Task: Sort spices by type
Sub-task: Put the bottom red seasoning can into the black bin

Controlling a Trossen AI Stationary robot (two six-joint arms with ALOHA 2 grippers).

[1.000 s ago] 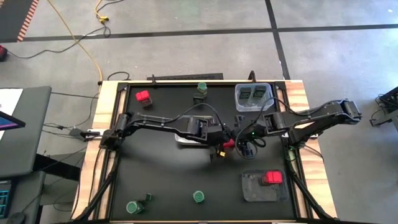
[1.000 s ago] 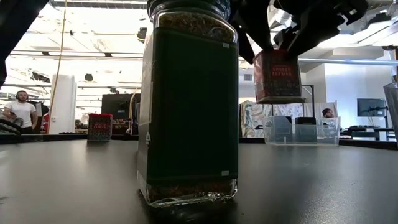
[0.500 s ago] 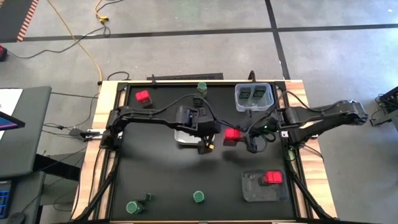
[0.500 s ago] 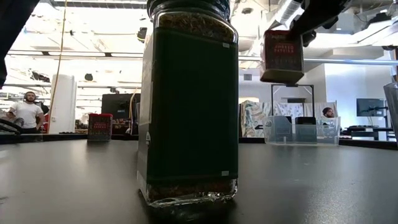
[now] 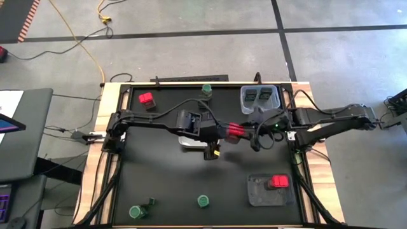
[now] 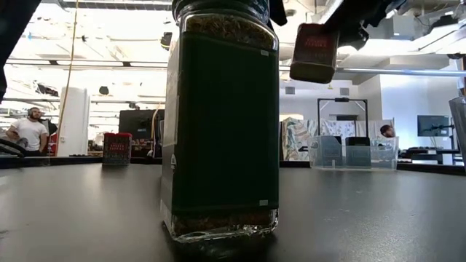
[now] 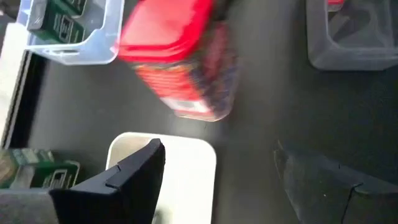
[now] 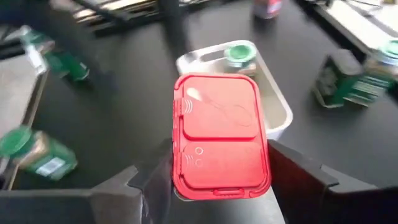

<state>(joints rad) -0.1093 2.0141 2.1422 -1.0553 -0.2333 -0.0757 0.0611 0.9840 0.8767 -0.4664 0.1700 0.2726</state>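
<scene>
- High view shows the right gripper (image 5: pixel 249 132) near the middle of the black table (image 5: pixel 159 178), its fingers pinching a red spice box (image 5: pixel 234 131) held above the surface
- Right wrist view has that box's red lid (image 8: pixel 220 138) between the two dark fingers (one on each side), with a pale tray (image 8: pixel 273 106) holding a green-lidded jar (image 8: pixel 239 55) beyond it
- Left gripper (image 5: pixel 212 145) sits just beside the box, over the pale tray; its jaws are spread and hold nothing
- Clear bin (image 5: pixel 259 100) at the far edge holds two dark tins (image 5: pixel 259 96)
- Grey tray (image 5: pixel 270 192) near the front right holds another red box (image 5: pixel 278 182)
- Low view is filled by one tall green jar (image 6: pixel 222 120) standing upright close to the camera
</scene>
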